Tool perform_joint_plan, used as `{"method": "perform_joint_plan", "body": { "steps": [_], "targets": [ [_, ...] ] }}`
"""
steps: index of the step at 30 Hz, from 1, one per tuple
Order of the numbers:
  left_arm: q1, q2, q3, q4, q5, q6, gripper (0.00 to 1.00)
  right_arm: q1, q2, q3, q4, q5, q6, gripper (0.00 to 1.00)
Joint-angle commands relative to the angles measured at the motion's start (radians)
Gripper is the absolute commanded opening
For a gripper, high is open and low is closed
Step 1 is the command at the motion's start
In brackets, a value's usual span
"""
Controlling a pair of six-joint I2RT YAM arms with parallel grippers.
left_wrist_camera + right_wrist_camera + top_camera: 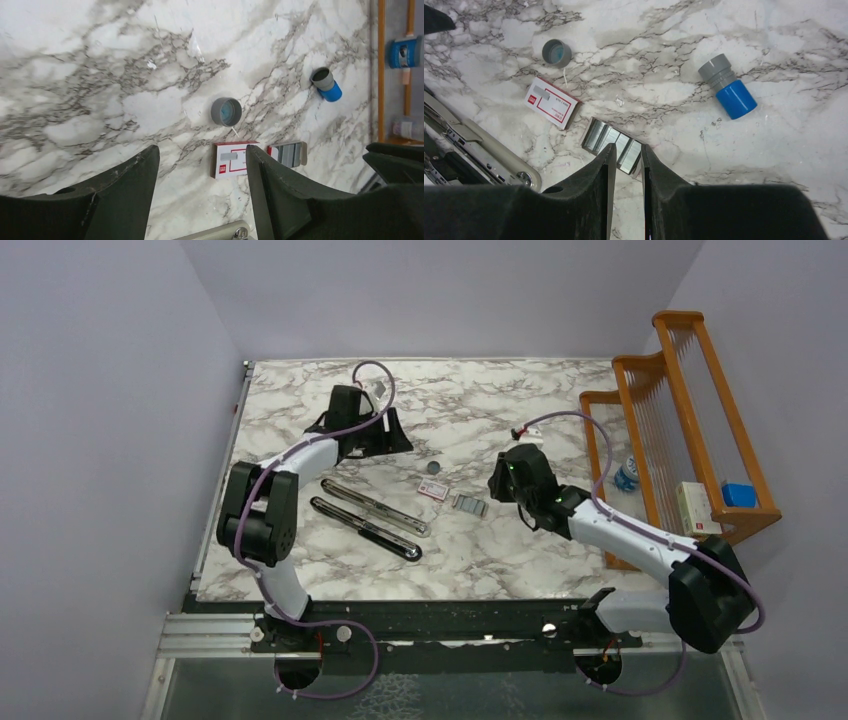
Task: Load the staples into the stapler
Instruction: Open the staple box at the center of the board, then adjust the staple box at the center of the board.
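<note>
So the staples (613,145) sit right at the tips of the right gripper (627,150). Its fingers are parted just a sliver with nothing between them, and it's hard to say if they touch the strips. They're flat on the marble table (470,410), just beside the white-and-red box (551,102), opposite the opened stapler (366,528): ribbed silvery-grey metal strips packed into a rectangle. Left gripper (201,152) hangs spread wide and empty near the box.

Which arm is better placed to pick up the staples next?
Right. The right gripper hangs over the staples, fingers slightly parted and empty. The left gripper, open, sits farther off, beyond the white-and-red box.
</note>
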State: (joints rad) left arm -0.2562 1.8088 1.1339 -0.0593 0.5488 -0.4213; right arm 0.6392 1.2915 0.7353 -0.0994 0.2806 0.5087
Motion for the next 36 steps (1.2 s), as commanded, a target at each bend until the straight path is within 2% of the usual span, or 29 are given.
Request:
{"method": "perform_joint_plan", "body": {
  "steps": [1,8,13,18,22,25,29,36],
  "targets": [
    [0.006,-0.126,0.084,-0.161,-0.259,0.152,0.67,-0.007,-0.042,-0.002,0.030,0.094,-0.089,0.28],
    [0.006,-0.242,0.148,-0.217,-0.607,0.280,0.70,-0.006,-0.101,-0.017,0.035,0.139,-0.151,0.36],
    [0.010,-0.268,0.163,-0.193,-0.736,0.292,0.77,-0.007,-0.125,0.003,-0.053,0.159,-0.161,0.43],
    [0.024,-0.271,0.167,-0.152,-0.772,0.260,0.87,-0.007,-0.116,0.024,-0.143,0.205,-0.166,0.51],
    [0.057,-0.291,0.141,-0.109,-0.748,0.227,0.99,-0.008,-0.071,0.102,-0.289,0.110,-0.125,0.53],
    [0.088,-0.295,0.119,-0.092,-0.719,0.195,0.99,-0.007,-0.067,0.079,-0.264,-0.009,-0.054,0.52],
    [0.111,-0.295,0.098,-0.084,-0.683,0.173,0.99,-0.004,0.022,0.078,-0.286,-0.115,0.049,0.54],
    [0.120,-0.315,0.041,-0.019,-0.662,0.155,0.99,0.012,0.103,0.032,-0.204,-0.157,0.052,0.53]
  ]
}}
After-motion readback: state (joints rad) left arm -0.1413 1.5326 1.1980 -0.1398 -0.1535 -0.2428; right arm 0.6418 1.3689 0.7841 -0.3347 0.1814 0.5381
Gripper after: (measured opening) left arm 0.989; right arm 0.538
